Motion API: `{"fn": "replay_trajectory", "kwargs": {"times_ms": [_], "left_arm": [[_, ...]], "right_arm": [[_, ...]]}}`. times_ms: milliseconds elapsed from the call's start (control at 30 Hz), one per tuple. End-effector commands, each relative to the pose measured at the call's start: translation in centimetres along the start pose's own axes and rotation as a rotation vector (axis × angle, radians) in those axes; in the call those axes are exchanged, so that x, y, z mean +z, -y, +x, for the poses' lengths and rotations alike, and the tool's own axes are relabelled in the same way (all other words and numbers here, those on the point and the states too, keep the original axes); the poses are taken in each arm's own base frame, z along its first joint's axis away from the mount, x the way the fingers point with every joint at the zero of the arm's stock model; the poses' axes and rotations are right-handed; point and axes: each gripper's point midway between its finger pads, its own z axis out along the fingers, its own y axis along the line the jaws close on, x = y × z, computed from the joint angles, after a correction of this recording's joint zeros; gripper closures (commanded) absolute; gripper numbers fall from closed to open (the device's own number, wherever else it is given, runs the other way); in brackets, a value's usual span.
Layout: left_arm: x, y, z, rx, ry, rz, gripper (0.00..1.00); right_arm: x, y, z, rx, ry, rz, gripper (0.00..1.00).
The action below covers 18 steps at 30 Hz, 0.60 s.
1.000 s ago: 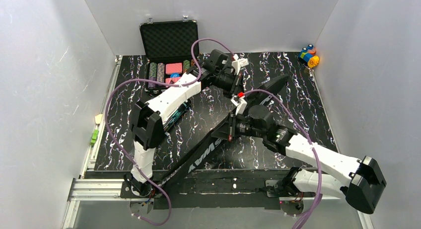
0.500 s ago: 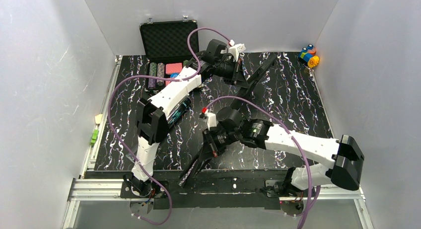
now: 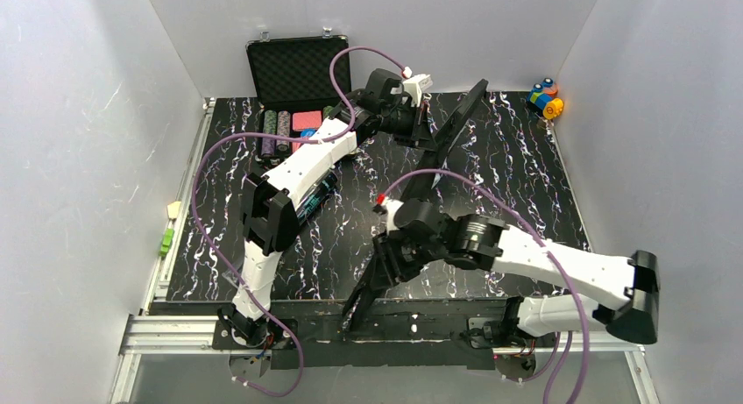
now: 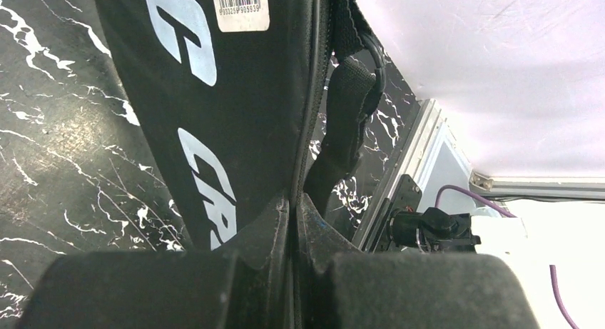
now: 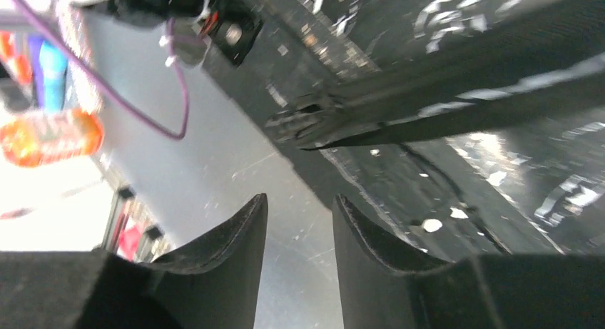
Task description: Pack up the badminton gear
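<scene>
Clamping the black bag (image 4: 271,93) in my left gripper (image 4: 293,204); my right gripper (image 5: 300,204) gapes empty; the bag's lettering is cut off, its inside hidden.

One racket bag (image 4: 242,93), one tube (image 3: 319,195), one chip case (image 3: 298,69)

An open black foam-lined poker-chip case (image 3: 296,87) stands just left of the left gripper (image 3: 429,134). Small colourful toy blocks (image 3: 545,98) lie well to its right.
</scene>
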Motion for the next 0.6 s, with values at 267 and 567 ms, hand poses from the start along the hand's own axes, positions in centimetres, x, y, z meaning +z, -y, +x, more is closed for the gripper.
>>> {"fn": "replay_trajectory", "kwargs": {"times_ms": [267,567], "left_arm": [[-4.1,3.9,-3.0,0.068,0.119,0.034,1.00],[-4.6,4.1,-2.9,0.075,0.125,0.028,1.00]], "right_arm": [[-5.7,8.9,-8.1,0.213,0.474,0.633,0.37],[-4.5,12.6,-11.6,0.190,0.506,0.982,0.33]]}}
